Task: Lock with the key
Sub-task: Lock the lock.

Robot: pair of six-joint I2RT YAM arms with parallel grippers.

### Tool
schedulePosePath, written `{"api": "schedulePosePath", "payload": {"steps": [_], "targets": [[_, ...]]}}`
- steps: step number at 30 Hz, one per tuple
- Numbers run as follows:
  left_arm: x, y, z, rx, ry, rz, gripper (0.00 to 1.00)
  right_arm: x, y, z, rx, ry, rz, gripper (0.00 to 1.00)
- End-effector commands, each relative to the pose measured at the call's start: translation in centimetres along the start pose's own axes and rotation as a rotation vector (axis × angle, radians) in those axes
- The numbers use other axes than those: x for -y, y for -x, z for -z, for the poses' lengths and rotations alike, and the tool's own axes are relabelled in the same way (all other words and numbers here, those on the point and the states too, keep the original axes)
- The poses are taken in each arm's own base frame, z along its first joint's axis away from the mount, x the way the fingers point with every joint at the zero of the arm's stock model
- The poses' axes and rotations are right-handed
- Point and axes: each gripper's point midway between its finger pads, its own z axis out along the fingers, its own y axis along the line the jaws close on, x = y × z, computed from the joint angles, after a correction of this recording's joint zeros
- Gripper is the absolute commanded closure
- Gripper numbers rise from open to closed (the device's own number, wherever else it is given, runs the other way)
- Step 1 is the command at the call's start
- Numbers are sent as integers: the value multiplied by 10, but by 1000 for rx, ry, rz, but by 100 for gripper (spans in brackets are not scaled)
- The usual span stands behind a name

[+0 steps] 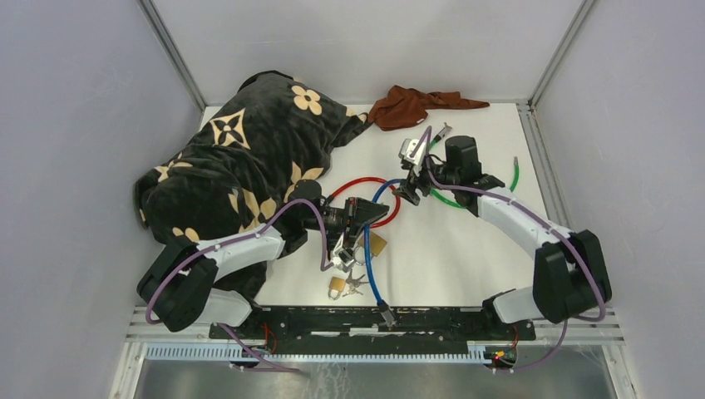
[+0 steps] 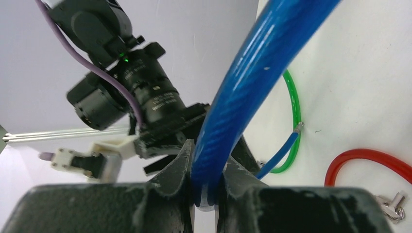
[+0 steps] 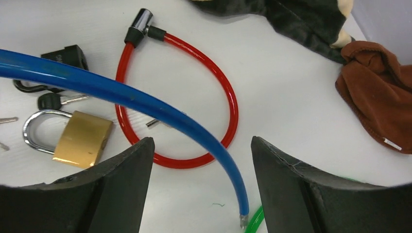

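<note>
The left gripper (image 2: 208, 167) is clamping the blue cable (image 2: 252, 73) tight between its fingers, holding that stretch up off the table (image 1: 465, 249). The cable is arching over the red cable (image 3: 228, 97), and its bare metal tip is reaching down just beside the green cable (image 2: 291, 102). The right gripper (image 3: 200, 145) is hovering above that tip with its jaws standing wide apart, gripping nothing. Below the blue cable a brass padlock (image 3: 82, 138) is lying flat, with a black-headed key (image 3: 53, 101) just beside its shackle. What is probably a black lock (image 3: 65, 56) is sitting behind them, partly hidden. The blue cable's other end is hanging in the air over the front rail (image 1: 432, 320). A flowered cloth (image 1: 249, 158) is lying along the table's left side, and a brown cloth at the far side.
</note>
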Motion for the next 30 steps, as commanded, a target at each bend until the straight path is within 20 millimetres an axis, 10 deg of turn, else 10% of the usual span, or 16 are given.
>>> {"api": "schedulePosePath", "payload": {"steps": [1, 7, 12, 17, 22, 30], "targets": [[-28, 12, 3, 50, 57, -122, 98, 25, 10, -23, 67, -21, 91, 22], [-29, 12, 4, 43, 57, -119, 98, 29, -13, -48, 36, 24, 52, 31], [-28, 15, 6, 41, 56, -112, 99, 29, -7, -45, 57, 11, 58, 77], [-25, 15, 11, 11, 49, -46, 97, 36, 18, -19, 96, -98, 124, 96], [-16, 13, 22, -68, 47, 78, 55, 49, 48, 17, 125, -247, 147, 100], [-8, 8, 52, -257, 136, 493, 22, 45, 88, 70, 173, -356, 195, 100]]}}
